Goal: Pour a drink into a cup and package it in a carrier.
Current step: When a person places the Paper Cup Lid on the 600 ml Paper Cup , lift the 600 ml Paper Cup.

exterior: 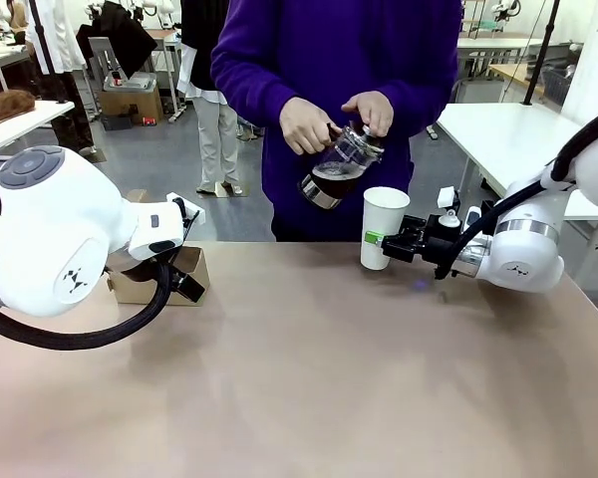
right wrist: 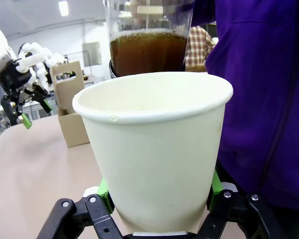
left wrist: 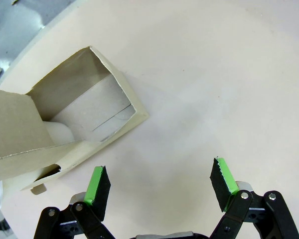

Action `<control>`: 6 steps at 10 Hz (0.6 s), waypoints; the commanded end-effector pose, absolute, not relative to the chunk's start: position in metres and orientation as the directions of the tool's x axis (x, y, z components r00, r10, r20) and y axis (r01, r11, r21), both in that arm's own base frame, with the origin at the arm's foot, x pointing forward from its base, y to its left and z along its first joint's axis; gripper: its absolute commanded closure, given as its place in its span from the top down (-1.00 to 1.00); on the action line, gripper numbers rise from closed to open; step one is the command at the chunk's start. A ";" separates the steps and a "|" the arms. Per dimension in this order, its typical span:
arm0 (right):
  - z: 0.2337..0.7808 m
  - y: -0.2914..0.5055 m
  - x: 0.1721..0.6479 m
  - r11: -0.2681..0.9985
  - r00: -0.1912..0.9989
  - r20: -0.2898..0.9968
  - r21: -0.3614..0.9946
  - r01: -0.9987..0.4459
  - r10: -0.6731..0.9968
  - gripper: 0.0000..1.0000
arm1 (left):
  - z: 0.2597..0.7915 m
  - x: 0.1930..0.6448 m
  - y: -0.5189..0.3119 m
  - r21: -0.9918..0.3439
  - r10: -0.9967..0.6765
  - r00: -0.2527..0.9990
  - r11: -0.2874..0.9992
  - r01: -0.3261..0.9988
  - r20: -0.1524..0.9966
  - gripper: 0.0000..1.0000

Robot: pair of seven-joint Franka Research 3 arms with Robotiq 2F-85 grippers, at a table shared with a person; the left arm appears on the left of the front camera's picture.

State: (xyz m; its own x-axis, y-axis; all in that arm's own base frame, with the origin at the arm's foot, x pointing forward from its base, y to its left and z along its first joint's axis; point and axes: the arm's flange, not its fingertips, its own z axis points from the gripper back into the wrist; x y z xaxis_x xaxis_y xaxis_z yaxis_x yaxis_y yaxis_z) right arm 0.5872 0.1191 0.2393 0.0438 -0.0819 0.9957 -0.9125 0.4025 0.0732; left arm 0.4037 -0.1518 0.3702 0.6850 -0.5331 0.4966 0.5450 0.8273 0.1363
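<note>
The right gripper (exterior: 379, 240) is clamped round the lower half of the white paper cup (exterior: 384, 224), holding it upright at the far side of the worktop (exterior: 309, 378), mouth open. Just above it, the person's two hands (exterior: 304, 124) tilt the glass carafe (exterior: 337, 169), with the dark drink (exterior: 331, 181) pooled towards its lower end. Over on the left, the left gripper (left wrist: 159, 184) hangs wide open with nothing in it, just beside the brown cardboard carrier (left wrist: 74, 119) standing on the worktop.
</note>
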 end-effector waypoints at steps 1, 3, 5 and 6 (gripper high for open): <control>0.244 0.119 0.584 0.403 0.042 0.996 0.073 -0.912 -0.084 0.60 | 0.371 0.403 -0.152 0.135 -0.533 0.684 0.827 0.546 0.498 1.00; 0.244 0.119 0.584 0.403 0.042 0.996 0.073 -0.912 -0.084 0.60 | 0.371 0.403 -0.152 0.135 -0.533 0.684 0.827 0.546 0.498 1.00; 0.244 0.119 0.584 0.403 0.042 0.996 0.073 -0.912 -0.084 0.60 | 0.371 0.403 -0.152 0.135 -0.533 0.684 0.827 0.546 0.498 1.00; 0.244 0.119 0.584 0.403 0.042 0.996 0.073 -0.912 -0.084 0.60 | 0.371 0.403 -0.152 0.135 -0.533 0.684 0.827 0.546 0.498 1.00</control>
State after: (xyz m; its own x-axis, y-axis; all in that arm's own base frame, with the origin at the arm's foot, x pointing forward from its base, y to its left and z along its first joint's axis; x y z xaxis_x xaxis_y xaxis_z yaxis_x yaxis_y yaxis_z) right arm 0.5865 0.1190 0.2385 0.0459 -0.0818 0.9956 -0.9124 0.4025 0.0751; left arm 0.4037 -0.1518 0.3702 0.6850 -0.5331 0.4966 0.5450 0.8273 0.1363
